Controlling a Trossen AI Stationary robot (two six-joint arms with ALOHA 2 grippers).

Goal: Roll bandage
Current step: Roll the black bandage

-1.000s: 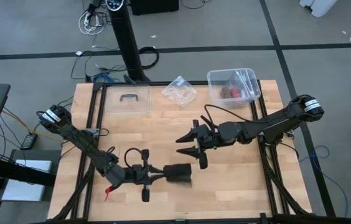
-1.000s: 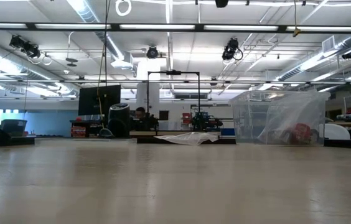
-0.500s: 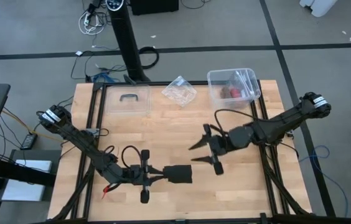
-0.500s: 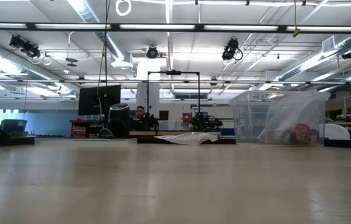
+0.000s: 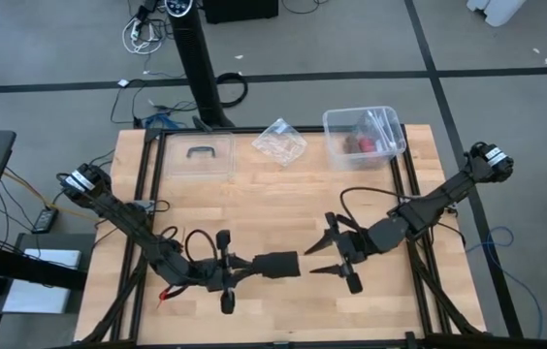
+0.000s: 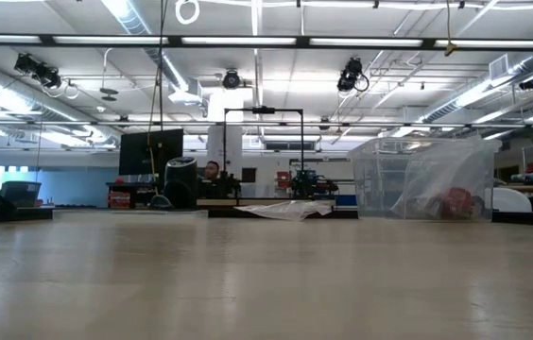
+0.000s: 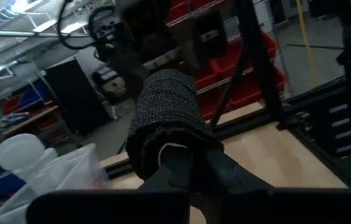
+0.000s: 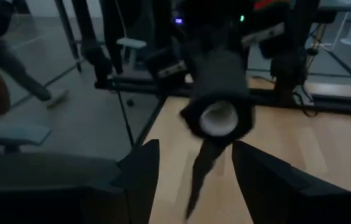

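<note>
The black bandage (image 5: pixel 278 264) is wound into a short thick roll with a pale core (image 8: pixel 219 118). It hangs level above the table's near middle. My left gripper (image 5: pixel 244 268) is shut on its left end, and in the left wrist view the roll (image 7: pixel 166 115) stands just past those fingers. My right gripper (image 5: pixel 324 256) stands open a little to the right of the roll's free end, facing it and touching nothing. In the right wrist view the roll (image 8: pixel 220 81) shows end-on between the open fingers. Neither gripper shows in the low view. My left gripper holds the roll by its left end (image 7: pixel 163 152), the two fingers (image 7: pixel 178 171) closed on it. They come level from the table's left and lie along the roll's length. The roll juts out past them, level and clear of the table. Whether one finger sits inside the core I cannot tell.
A clear plastic box (image 5: pixel 363 136) with red items stands at the far right, its lid (image 5: pixel 199 155) lies at the far left, and a crumpled clear wrapper (image 5: pixel 279 141) lies between them. In the low view the box (image 6: pixel 422 179) and wrapper (image 6: pixel 285 210) show far off.
My right gripper has swung from the table's middle toward the near edge and somewhat to the right, staying open, and now faces the roll's free end. My left gripper has kept its place, turning its wrist a little with the roll.
</note>
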